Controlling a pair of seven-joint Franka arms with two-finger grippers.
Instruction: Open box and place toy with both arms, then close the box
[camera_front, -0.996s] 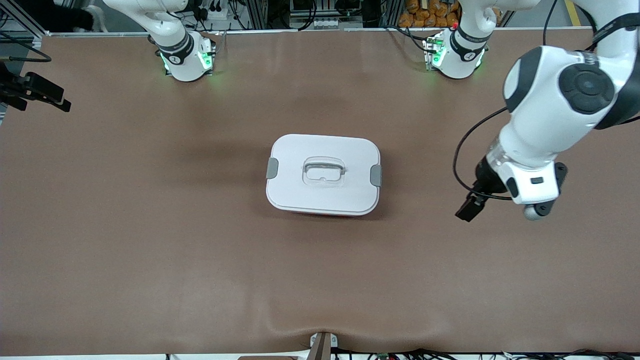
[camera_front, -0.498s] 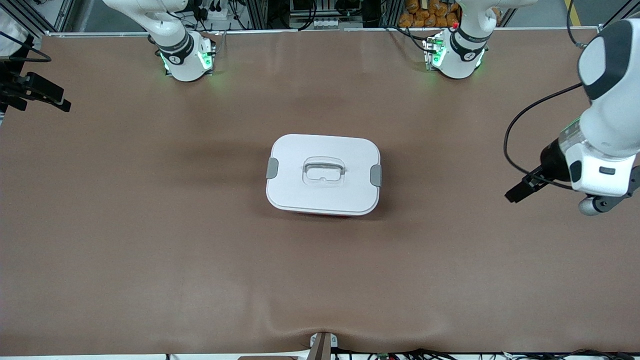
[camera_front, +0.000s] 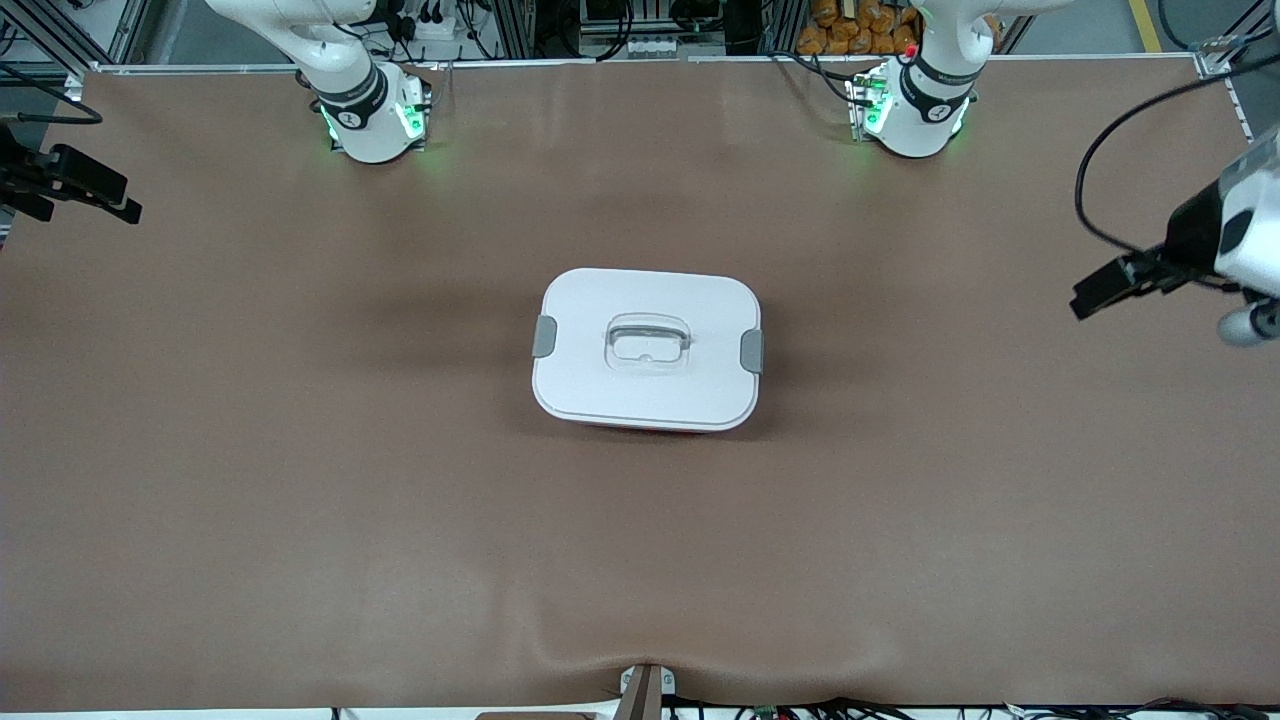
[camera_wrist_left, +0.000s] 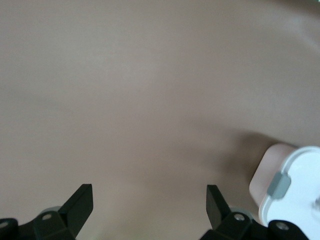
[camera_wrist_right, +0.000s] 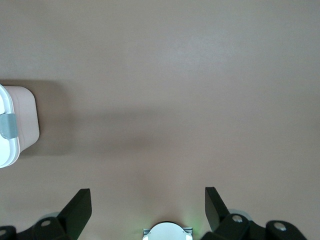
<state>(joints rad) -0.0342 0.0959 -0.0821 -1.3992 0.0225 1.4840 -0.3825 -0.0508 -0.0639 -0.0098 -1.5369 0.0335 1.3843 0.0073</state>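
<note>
The box (camera_front: 647, 348) stands in the middle of the table with its white lid on, a grey clip (camera_front: 544, 336) at each end and the clear handle (camera_front: 648, 345) on top. A pink corner of the box (camera_wrist_left: 292, 187) shows in the left wrist view, and another corner of the box (camera_wrist_right: 17, 125) in the right wrist view. My left gripper (camera_wrist_left: 149, 194) hangs open and empty over bare table at the left arm's end, well away from the box. My right gripper (camera_wrist_right: 148, 196) is open and empty over bare table at the right arm's end. The toy is out of view.
The brown mat (camera_front: 300, 500) covers the whole table. The left arm's wrist (camera_front: 1235, 240) hangs at the table's edge with a looping black cable (camera_front: 1090, 150). The two green-lit bases (camera_front: 375, 115) stand along the edge farthest from the front camera.
The left arm has swung away from the box, out toward its own end of the table. The box and the right arm have not moved.
</note>
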